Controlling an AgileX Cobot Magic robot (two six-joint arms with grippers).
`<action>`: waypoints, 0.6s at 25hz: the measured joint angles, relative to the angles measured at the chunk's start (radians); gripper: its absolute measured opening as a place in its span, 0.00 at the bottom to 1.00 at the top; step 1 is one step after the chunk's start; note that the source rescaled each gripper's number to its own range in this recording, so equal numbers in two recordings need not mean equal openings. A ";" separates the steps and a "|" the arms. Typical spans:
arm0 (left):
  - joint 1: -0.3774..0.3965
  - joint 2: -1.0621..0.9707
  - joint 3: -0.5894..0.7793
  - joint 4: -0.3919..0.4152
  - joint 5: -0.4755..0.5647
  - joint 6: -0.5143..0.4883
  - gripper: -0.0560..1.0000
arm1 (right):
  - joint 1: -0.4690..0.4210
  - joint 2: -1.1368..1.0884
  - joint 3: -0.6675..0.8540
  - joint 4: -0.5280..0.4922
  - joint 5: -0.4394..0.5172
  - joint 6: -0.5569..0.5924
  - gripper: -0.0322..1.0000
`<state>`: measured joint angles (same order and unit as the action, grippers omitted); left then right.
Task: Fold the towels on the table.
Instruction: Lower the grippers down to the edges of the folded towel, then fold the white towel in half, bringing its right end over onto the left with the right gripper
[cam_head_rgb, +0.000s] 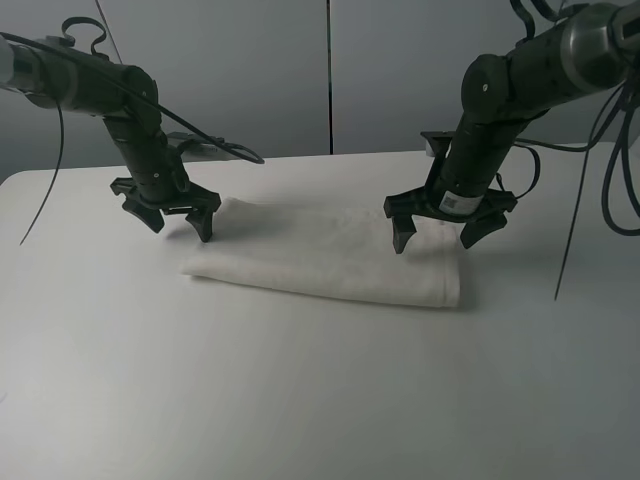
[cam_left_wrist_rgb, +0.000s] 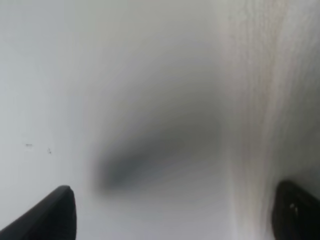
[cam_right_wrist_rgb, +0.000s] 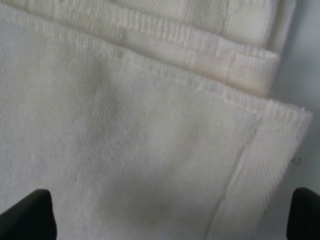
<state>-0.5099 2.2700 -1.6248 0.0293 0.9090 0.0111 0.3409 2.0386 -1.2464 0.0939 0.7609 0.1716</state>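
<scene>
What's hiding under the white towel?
Only the white table shows around the towel. The towel lies folded in layers, so the part of the table beneath it and anything between the layers are covered.

Behind the far edge of the white surface (cam_head_rgb: 300, 400) stands a plain grey wall (cam_head_rgb: 240, 70) of smooth, matte panels. A dark vertical seam (cam_head_rgb: 330, 75) splits it near the middle, with the same pale grey on either side. The light is soft and even, casting only blurred shadows.
</scene>
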 joint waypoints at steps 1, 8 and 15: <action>0.000 0.002 -0.002 0.004 0.000 -0.002 1.00 | 0.000 0.000 0.000 0.000 0.000 0.000 1.00; 0.000 0.019 -0.002 0.006 0.006 -0.011 1.00 | 0.000 0.022 -0.004 0.000 -0.002 0.000 1.00; 0.000 0.019 -0.002 0.006 0.006 -0.011 1.00 | 0.000 0.065 -0.004 0.000 -0.002 0.008 1.00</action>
<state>-0.5099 2.2891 -1.6270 0.0354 0.9150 0.0000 0.3409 2.1039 -1.2503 0.0939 0.7590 0.1795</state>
